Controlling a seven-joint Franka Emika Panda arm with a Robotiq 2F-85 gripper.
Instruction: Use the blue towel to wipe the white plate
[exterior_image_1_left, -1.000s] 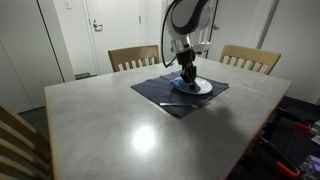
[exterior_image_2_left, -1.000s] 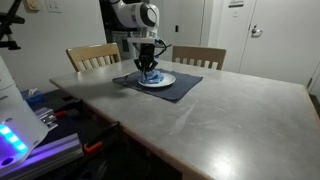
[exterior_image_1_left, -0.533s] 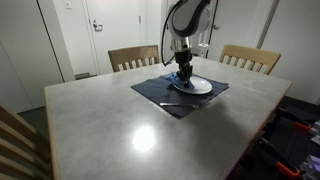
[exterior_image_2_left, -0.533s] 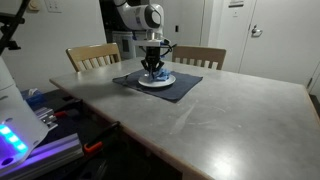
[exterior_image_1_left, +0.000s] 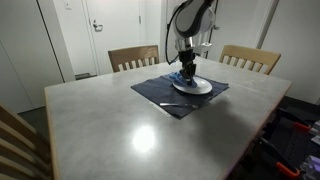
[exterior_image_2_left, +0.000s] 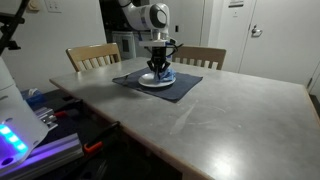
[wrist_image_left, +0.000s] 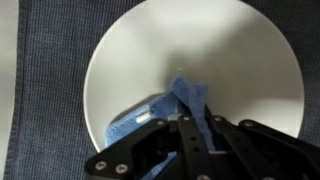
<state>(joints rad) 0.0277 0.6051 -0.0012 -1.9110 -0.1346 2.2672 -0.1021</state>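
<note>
The white plate (wrist_image_left: 200, 60) lies on a dark navy placemat (wrist_image_left: 50, 60). In the wrist view the blue towel (wrist_image_left: 165, 108) is bunched on the plate's lower middle, and a fold of it runs up between the black fingers. My gripper (wrist_image_left: 190, 125) is shut on that fold and presses the towel onto the plate. In both exterior views the gripper (exterior_image_1_left: 186, 72) (exterior_image_2_left: 159, 68) stands straight down over the plate (exterior_image_1_left: 193, 87) (exterior_image_2_left: 158, 80), with the towel (exterior_image_1_left: 184, 80) (exterior_image_2_left: 156, 75) under it.
The placemat (exterior_image_1_left: 165, 93) (exterior_image_2_left: 180, 88) lies at the far side of a large grey table (exterior_image_1_left: 120, 130) (exterior_image_2_left: 220, 120). A thin silver fork (exterior_image_1_left: 176, 103) rests on the mat beside the plate. Wooden chairs (exterior_image_1_left: 133, 57) (exterior_image_2_left: 92, 55) stand behind the table.
The gripper and the towel have slid sideways across the plate between the earlier frames and now. The grip has stayed shut.
</note>
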